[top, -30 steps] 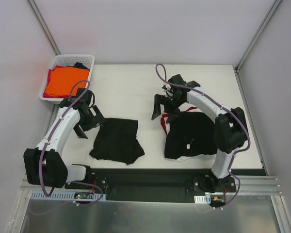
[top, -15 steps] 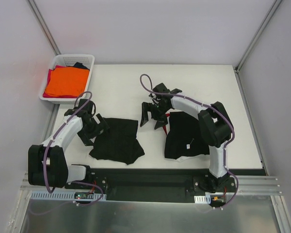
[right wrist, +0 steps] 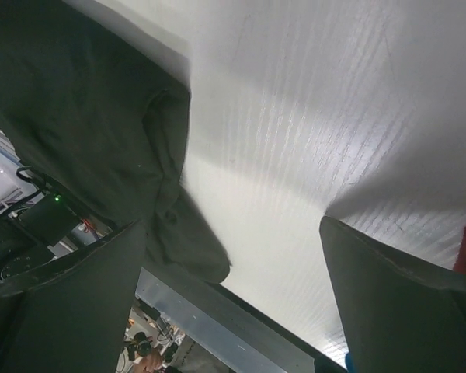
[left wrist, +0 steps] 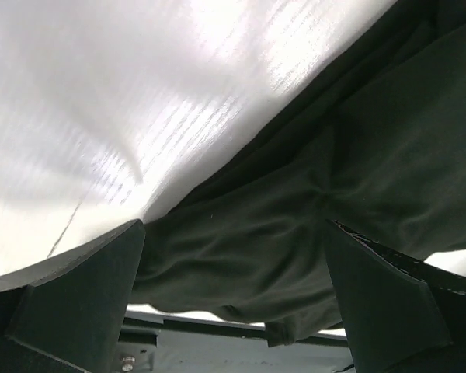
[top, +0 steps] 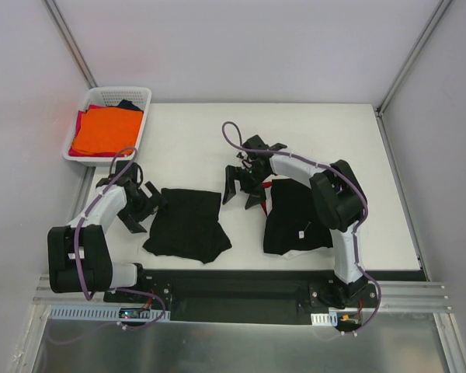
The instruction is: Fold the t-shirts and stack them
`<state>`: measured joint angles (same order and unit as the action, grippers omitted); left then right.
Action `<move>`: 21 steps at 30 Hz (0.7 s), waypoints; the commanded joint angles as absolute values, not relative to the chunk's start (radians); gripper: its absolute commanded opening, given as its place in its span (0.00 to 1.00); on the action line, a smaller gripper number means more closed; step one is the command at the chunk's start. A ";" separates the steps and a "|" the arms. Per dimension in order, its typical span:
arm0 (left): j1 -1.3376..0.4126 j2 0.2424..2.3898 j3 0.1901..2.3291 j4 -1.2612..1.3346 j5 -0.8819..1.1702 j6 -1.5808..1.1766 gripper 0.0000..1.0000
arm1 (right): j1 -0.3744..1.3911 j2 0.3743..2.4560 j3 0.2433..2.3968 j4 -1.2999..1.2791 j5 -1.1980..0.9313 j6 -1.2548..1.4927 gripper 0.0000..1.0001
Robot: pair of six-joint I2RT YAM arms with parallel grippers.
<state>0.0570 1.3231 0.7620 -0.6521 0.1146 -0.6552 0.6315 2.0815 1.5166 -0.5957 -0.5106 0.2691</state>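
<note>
Folding looks partway done: a folded pile (top: 299, 214) sits near right, one rumpled black t-shirt (top: 188, 225) lies near left, and an orange t-shirt (top: 105, 130) and others fill the far-left basket (top: 144, 97). The left gripper (top: 144, 210) and right gripper (top: 243, 193) hang either side of the black shirt, fingers spread wide, empty.

Bare white tabletop (top: 334, 132) lies open along the far side and between the crumpled black t-shirt (top: 188, 225) and the folded black t-shirt (top: 291, 214), while a white plastic lattice basket (top: 120, 89) blocks the far-left corner.
</note>
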 commanded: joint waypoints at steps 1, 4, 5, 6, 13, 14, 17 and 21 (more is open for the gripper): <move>0.078 1.339 0.700 -0.523 0.235 -0.575 0.99 | 0.632 2.094 1.549 -0.584 -0.543 0.276 0.98; 0.120 1.353 0.680 -0.453 0.333 -0.586 0.99 | 0.630 2.088 1.552 -0.603 -0.534 0.270 0.98; 0.129 1.364 0.693 -0.453 0.322 -0.594 0.99 | 0.630 2.082 1.549 -0.607 -0.534 0.268 0.98; 0.143 1.368 0.698 -0.448 0.331 -0.607 0.99 | 0.632 2.079 1.546 -0.615 -0.534 0.264 0.98; 0.296 1.430 0.684 -0.281 0.589 -0.607 0.99 | 0.632 2.068 1.584 -0.672 -0.523 0.242 0.98; 0.317 1.454 0.693 -0.272 0.650 -0.603 0.99 | 0.632 2.069 1.597 -0.679 -0.522 0.242 0.97; 0.414 1.480 0.703 -0.253 0.756 -0.591 0.99 | 0.632 2.079 1.653 -0.713 -0.511 0.233 0.98; 0.523 1.471 0.695 -0.256 0.827 -0.577 0.99 | 0.632 2.085 1.697 -0.733 -0.505 0.232 0.98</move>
